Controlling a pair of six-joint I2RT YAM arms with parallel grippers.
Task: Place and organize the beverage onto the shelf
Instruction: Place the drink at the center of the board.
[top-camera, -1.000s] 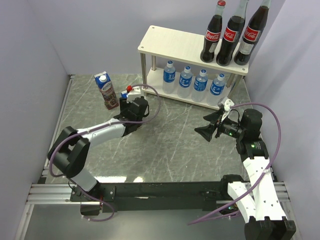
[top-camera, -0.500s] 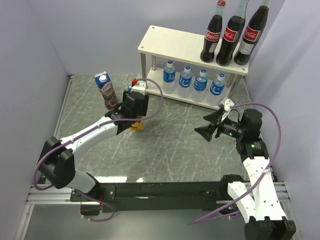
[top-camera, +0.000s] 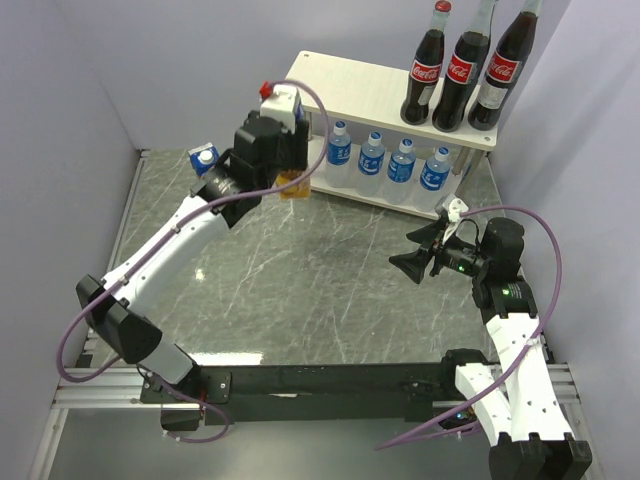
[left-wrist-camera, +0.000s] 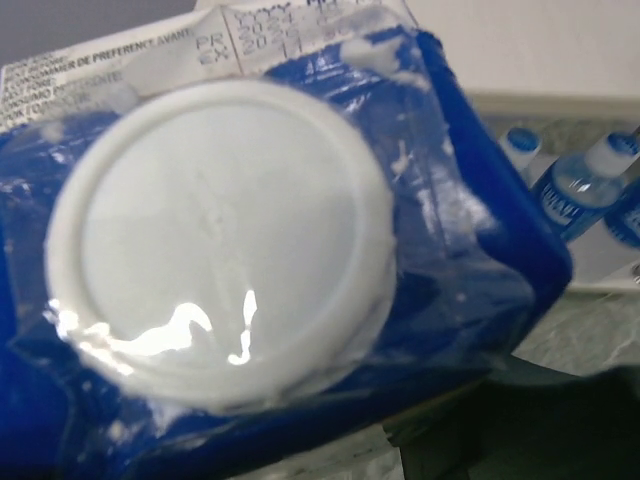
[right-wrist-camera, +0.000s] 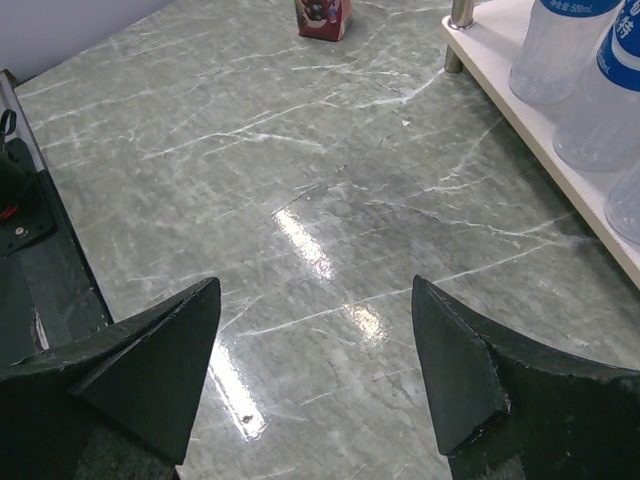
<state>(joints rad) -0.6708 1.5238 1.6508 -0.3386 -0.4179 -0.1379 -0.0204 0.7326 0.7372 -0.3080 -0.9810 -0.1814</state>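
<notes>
From above, the left gripper (top-camera: 284, 148) is clamped on the orange carton (top-camera: 294, 184), which hangs in the air. In this view the carton sits against the left end of the shelf (top-camera: 345, 85). The second carton (top-camera: 204, 157) stands on the table (top-camera: 330, 290) behind the left arm, mostly hidden by it. Three Coke bottles (top-camera: 462, 70) crowd the right end of the top board, and the board's left part shows plain wood. Four water bottles (top-camera: 386, 162) line the lower tier. The right gripper (top-camera: 425, 250), jaws apart and holding nothing, hangs over the table in front of the shelf's right end, near the right wall (top-camera: 590, 180). Open table lies between the two arms. In the left wrist view the orange carton's blue top (left-wrist-camera: 480, 230) and white cap (left-wrist-camera: 220, 240) nearly fill the frame. The water bottles (left-wrist-camera: 585, 180) show past its right edge, and one dark finger shows at the lower right. In the right wrist view the right gripper (right-wrist-camera: 315, 370) has its two fingers wide apart over bare marbled table (right-wrist-camera: 300, 150). The shelf's lower board (right-wrist-camera: 540, 130) runs along the right with water bottles (right-wrist-camera: 560, 45) on it and a leg (right-wrist-camera: 461, 12) at its corner. The second carton (right-wrist-camera: 322, 15) stands well beyond, and a dark rail (right-wrist-camera: 25, 220) borders the left.
</notes>
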